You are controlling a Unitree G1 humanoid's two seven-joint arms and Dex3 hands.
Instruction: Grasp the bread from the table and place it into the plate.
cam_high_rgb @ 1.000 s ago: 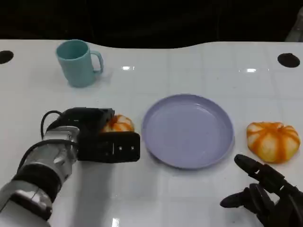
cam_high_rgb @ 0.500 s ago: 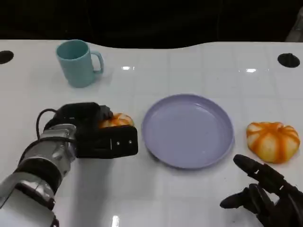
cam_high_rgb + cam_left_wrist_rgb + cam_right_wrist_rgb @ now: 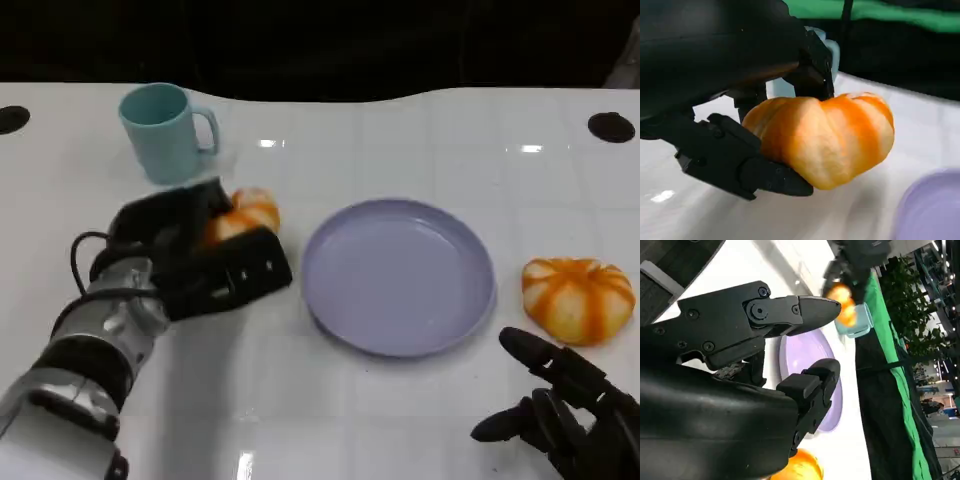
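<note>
The glossy white tabletop (image 3: 400, 410) is throwing back small lamp glints. The smooth lavender plastic plate (image 3: 399, 274) is showing a soft satin sheen. The orange-striped bread roll (image 3: 827, 137) is looking smooth and faintly shiny, pinched in the matt black plastic left robot hand (image 3: 205, 262). The pale teal mug (image 3: 164, 133) is looking matt.

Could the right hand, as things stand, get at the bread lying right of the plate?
Probably yes: the right hand is open just near of that bread, with bare table between them.
</note>
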